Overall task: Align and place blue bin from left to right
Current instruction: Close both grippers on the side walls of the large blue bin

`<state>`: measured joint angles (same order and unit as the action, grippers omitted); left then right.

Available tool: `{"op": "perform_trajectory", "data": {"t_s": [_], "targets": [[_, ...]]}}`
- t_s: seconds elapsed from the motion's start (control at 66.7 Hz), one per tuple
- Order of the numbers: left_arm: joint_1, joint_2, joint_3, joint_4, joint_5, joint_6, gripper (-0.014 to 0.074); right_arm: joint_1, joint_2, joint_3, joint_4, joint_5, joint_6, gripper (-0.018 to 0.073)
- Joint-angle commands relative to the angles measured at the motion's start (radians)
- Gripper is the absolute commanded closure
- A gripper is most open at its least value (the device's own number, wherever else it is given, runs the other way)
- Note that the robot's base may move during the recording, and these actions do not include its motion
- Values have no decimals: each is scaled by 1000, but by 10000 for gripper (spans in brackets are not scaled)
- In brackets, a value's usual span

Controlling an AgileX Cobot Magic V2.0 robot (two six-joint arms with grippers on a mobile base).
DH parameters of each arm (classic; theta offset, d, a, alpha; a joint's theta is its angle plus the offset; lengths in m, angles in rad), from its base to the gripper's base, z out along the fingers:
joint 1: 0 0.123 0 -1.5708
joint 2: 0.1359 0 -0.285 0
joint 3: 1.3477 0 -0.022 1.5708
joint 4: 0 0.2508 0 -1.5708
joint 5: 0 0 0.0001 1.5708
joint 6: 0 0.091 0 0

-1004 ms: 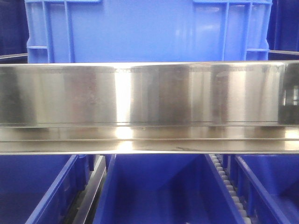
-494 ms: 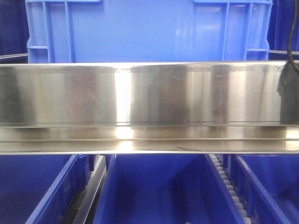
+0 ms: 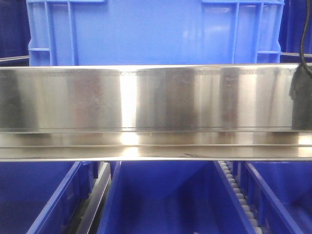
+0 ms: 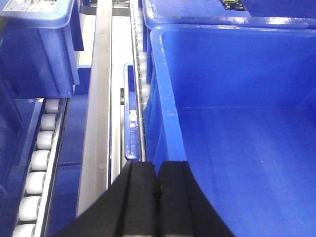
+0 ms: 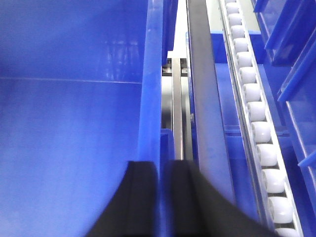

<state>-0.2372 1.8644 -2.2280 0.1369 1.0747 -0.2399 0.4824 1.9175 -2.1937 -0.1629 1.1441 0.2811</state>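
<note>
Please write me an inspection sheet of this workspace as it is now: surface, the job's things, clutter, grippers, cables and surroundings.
Surface: a steel rail runs across the front; white roller tracks run beside the bins.
Job's things: the blue bin stands upright behind the rail.
Clutter: nothing seen.
Grippers: the left gripper has its fingers together, close over a bin wall. The right gripper sits astride a wall of the blue bin and seems clamped on it.
Cables: one dark cable hangs at the right edge of the front view.
Surroundings: darker blue bins sit below the rail.
</note>
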Motion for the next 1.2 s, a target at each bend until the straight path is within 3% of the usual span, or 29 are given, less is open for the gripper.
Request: {"op": "perform_trajectory", "data": {"t_s": [0.0, 1.034, 1.109, 1.184], "targets": [[-6, -5, -9, -1, 1, -7, 707, 0, -2, -13, -14, -8, 0, 276], [-16, 2, -9, 5, 59, -7, 706, 0, 97, -13, -14, -26, 17, 284], [-39, 8, -9, 34, 58, -7, 672, 0, 97, -13, -14, -30, 17, 284], [-70, 10, -9, 79, 20, -9, 576, 0, 97, -13, -14, -30, 17, 284]]}}
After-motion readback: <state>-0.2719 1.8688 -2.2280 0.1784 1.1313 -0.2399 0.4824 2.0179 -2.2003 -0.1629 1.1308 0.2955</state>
